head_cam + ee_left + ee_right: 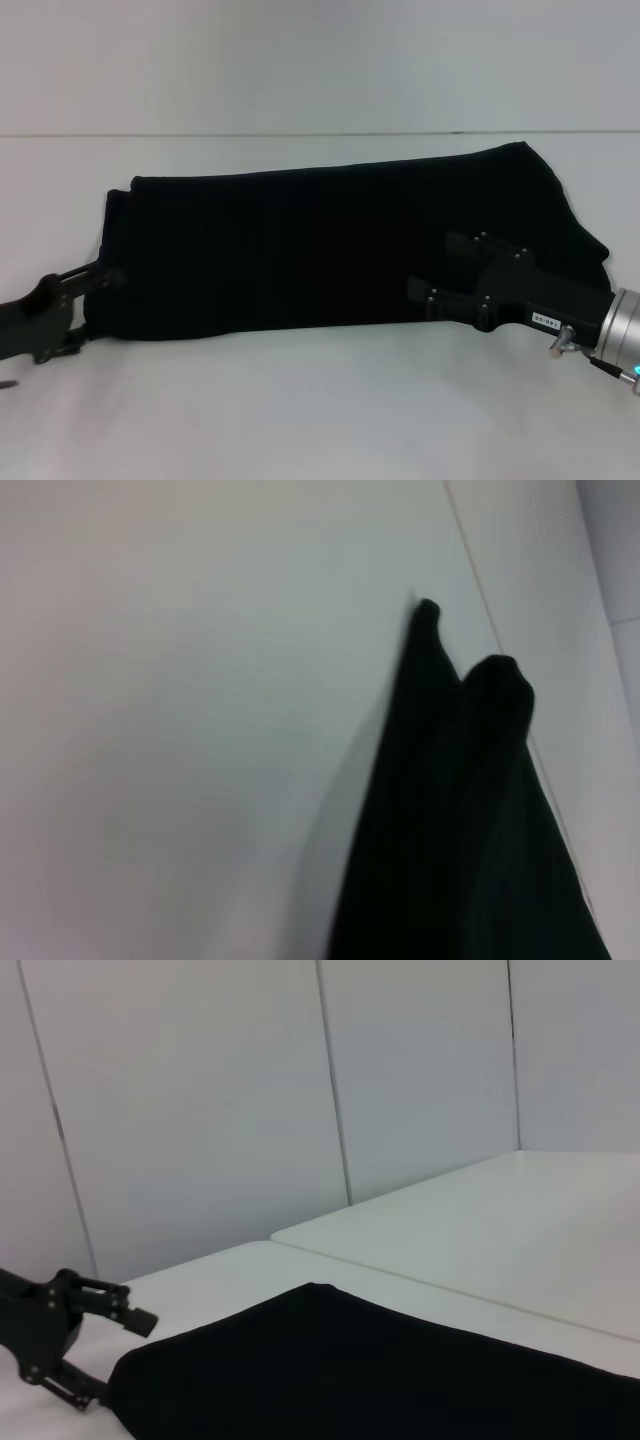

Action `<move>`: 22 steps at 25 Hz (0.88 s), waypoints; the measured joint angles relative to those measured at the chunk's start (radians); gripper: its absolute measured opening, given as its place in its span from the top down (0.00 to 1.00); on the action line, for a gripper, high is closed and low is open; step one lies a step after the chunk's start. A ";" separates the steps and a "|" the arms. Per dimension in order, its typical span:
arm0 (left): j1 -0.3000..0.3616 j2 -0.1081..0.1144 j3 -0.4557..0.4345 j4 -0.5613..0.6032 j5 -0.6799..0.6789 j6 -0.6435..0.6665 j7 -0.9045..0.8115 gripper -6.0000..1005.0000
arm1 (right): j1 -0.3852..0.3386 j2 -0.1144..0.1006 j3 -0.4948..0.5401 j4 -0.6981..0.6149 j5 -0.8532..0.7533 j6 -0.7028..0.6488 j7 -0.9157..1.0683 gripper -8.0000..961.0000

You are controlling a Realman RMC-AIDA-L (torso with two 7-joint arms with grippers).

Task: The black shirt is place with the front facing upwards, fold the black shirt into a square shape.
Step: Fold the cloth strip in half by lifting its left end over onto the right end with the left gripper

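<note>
The black shirt [320, 250] lies on the white table as a long folded band running left to right; no lettering or label shows. My left gripper [100, 305] is at the band's left end with its fingers apart around the cloth edge. It also shows in the right wrist view [110, 1360] beside the shirt [380, 1380]. My right gripper [432, 265] is over the band's right part near the front edge, fingers spread and raised above the cloth. The left wrist view shows only a dark fold of the shirt [470, 820] on the table.
The white table [320, 410] reaches forward of the shirt and behind it to a seam line [300, 134]. Pale wall panels [200, 1110] stand beyond the table's far edge.
</note>
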 joint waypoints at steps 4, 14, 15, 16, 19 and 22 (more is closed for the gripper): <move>-0.037 0.003 0.038 -0.023 -0.004 -0.018 0.004 0.10 | 0.000 0.000 -0.001 0.002 -0.002 0.000 0.000 0.01; -0.051 0.003 0.064 -0.020 -0.020 -0.040 0.043 0.13 | -0.001 0.000 0.006 0.011 0.002 0.001 0.000 0.02; -0.050 0.003 0.069 -0.016 -0.018 -0.042 0.051 0.14 | 0.000 0.000 0.006 0.011 0.002 0.001 0.000 0.02; -0.049 0.003 0.072 -0.014 -0.015 -0.044 0.055 0.16 | 0.000 0.000 0.007 0.011 0.002 0.001 0.000 0.02; -0.049 0.003 0.079 -0.015 -0.005 -0.054 0.059 0.21 | 0.001 -0.001 0.008 0.011 0.003 0.001 0.000 0.02; -0.049 0.001 0.086 -0.013 -0.005 -0.064 0.060 0.26 | 0.002 -0.001 0.008 0.010 0.003 0.001 0.000 0.02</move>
